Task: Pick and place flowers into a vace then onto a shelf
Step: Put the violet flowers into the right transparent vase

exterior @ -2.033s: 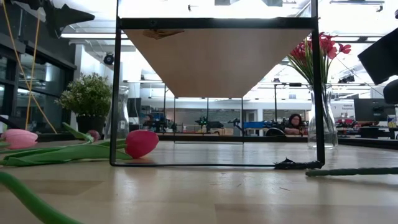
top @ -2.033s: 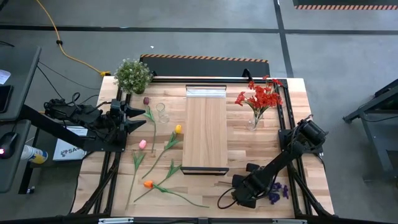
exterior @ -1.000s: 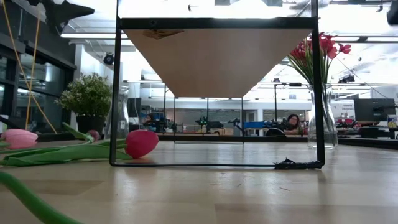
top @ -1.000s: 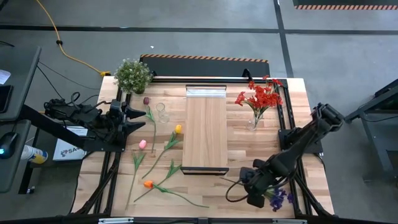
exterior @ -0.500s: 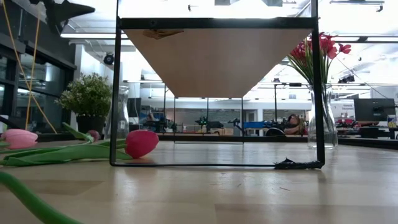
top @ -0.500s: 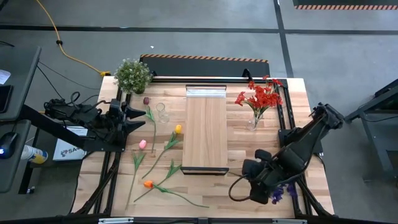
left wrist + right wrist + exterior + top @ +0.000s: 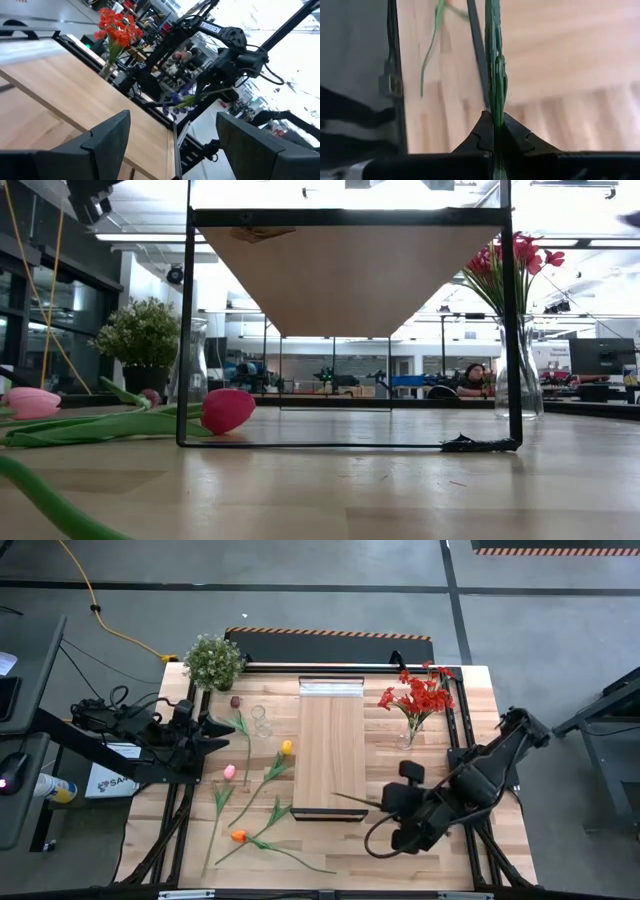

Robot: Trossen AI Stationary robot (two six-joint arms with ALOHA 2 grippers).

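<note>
Stem slippage is the risk we log: the high view shows the right gripper [image 7: 385, 802] lifted at the shelf's [image 7: 331, 745] near corner. Right wrist view: fingers pinched on a thin green stem [image 7: 495, 65]. Left wrist view alone shows the purple flower [image 7: 182, 97] dangling; left gripper [image 7: 222, 726] waits, spread, empty.

Grey concrete floor [image 7: 330, 600] with a yellow cable [image 7: 100, 615].

Tulip stems [image 7: 262, 802] beside bare shelf [image 7: 331, 750]
</note>
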